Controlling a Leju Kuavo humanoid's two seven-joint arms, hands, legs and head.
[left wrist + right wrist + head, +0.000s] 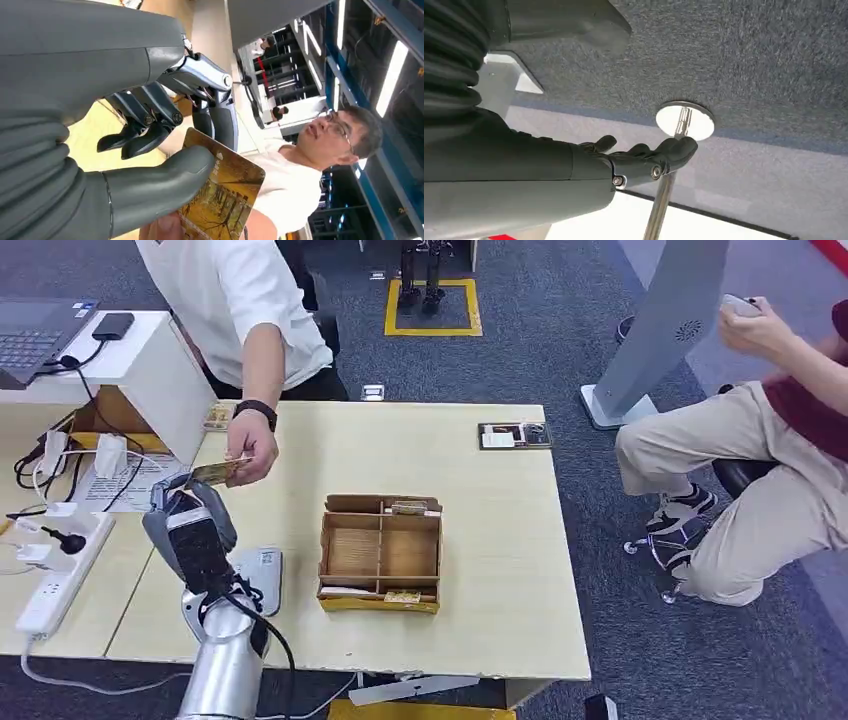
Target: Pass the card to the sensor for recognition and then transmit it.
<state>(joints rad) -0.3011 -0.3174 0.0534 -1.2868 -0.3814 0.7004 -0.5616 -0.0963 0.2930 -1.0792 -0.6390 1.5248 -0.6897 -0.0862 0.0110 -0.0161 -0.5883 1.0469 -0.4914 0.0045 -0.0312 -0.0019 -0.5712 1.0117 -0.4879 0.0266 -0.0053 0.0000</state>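
Left hand point(187, 508) raised above the tabletop's point(500, 570) left part, thumb and fingers clamped on a yellow picture card point(225, 195). Same card point(222, 472) also pinched at its far end by a seated person's hand point(252, 448). Wooden divided tray point(381, 552) sat mid-tabletop, well apart from every edge, bare surface all round. Right hand point(644, 159) hung over grey carpet point(749, 60), fingers loosely curled, holding nothing.
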